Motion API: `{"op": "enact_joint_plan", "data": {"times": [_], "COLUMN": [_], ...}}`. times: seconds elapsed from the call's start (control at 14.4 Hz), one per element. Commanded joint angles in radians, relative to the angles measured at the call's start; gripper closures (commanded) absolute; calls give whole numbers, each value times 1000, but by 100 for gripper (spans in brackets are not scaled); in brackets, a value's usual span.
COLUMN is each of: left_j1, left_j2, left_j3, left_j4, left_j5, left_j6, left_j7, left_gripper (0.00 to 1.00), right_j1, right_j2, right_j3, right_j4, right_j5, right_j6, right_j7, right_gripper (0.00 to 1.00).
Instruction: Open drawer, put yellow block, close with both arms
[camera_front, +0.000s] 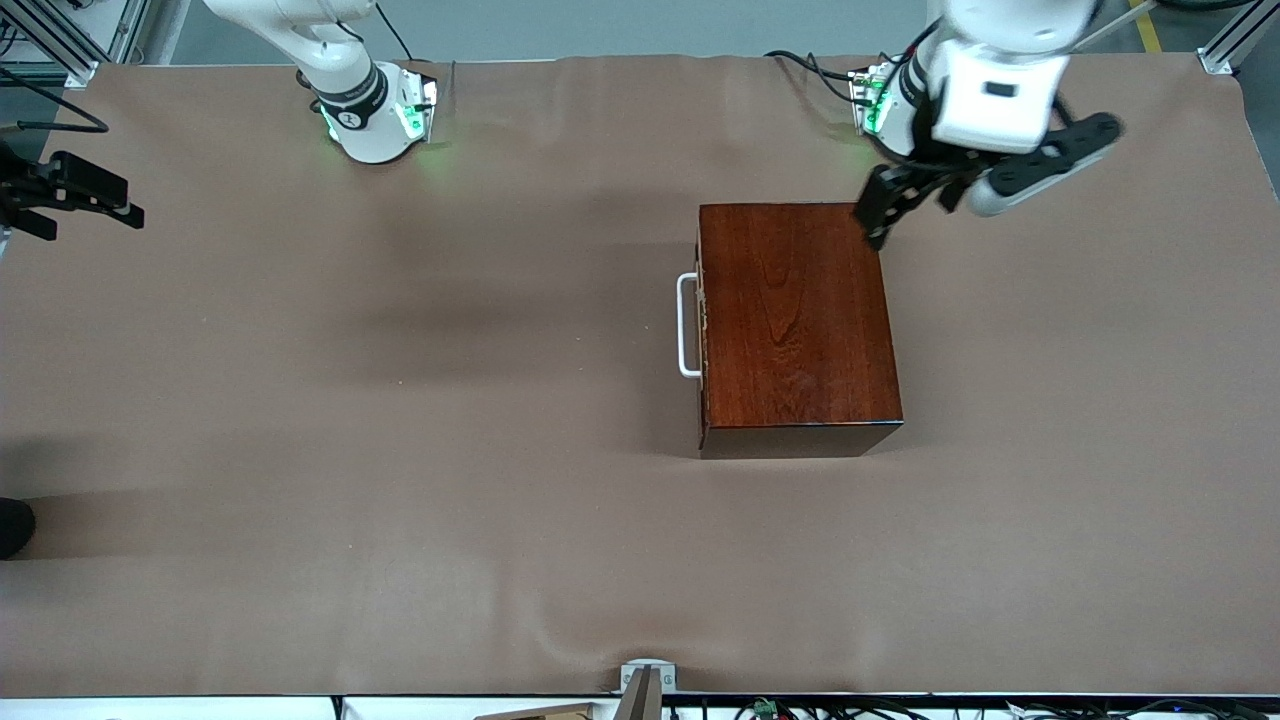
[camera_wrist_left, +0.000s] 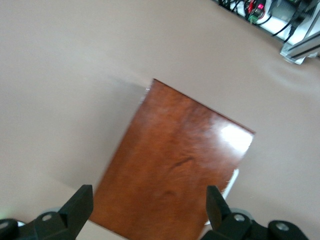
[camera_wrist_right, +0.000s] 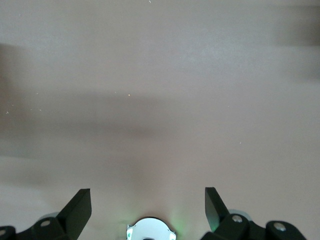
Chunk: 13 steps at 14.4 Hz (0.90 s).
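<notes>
The dark reddish-brown wooden box (camera_front: 795, 320) stands on the table, and its drawer is shut. The white bar handle (camera_front: 687, 325) faces the right arm's end of the table. The box also shows in the left wrist view (camera_wrist_left: 175, 160). My left gripper (camera_front: 878, 222) is open and empty; it hangs over the box's top corner nearest the left arm's base, and its fingers stand wide apart in the left wrist view (camera_wrist_left: 149, 210). My right gripper (camera_wrist_right: 147, 207) is open and empty, held high over its own green-lit base (camera_wrist_right: 150, 231); it is at the left edge of the front view. No yellow block shows in any view.
A brown cloth (camera_front: 400, 450) covers the table. The right arm's base (camera_front: 375, 115) and the left arm's base (camera_front: 875, 105) stand at the edge farthest from the front camera. A black device (camera_front: 75, 190) juts in at the right arm's end. A small bracket (camera_front: 645, 680) sits at the nearest edge.
</notes>
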Motion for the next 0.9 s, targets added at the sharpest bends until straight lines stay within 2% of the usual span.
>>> {"op": "enact_joint_plan", "data": {"times": [0.0, 0.49, 0.83], "left_j1": [78, 244, 283], "left_j2": [-77, -105, -102], "left_j3": [-16, -13, -10], "left_j4": [-30, -18, -8], "left_j5": [21, 18, 19], "left_j6": [-56, -109, -110], "left_j7": [141, 430, 579], "left_gripper": [0, 0, 0], "right_j1": [-20, -23, -18], "right_j2": [-25, -25, -25], "right_j3": [16, 14, 14], "right_j4": [-15, -16, -16], "right_j5": [-9, -9, -9], "right_j6": [8, -2, -5], "right_j7": [1, 1, 1], "right_gripper": [0, 0, 0]}}
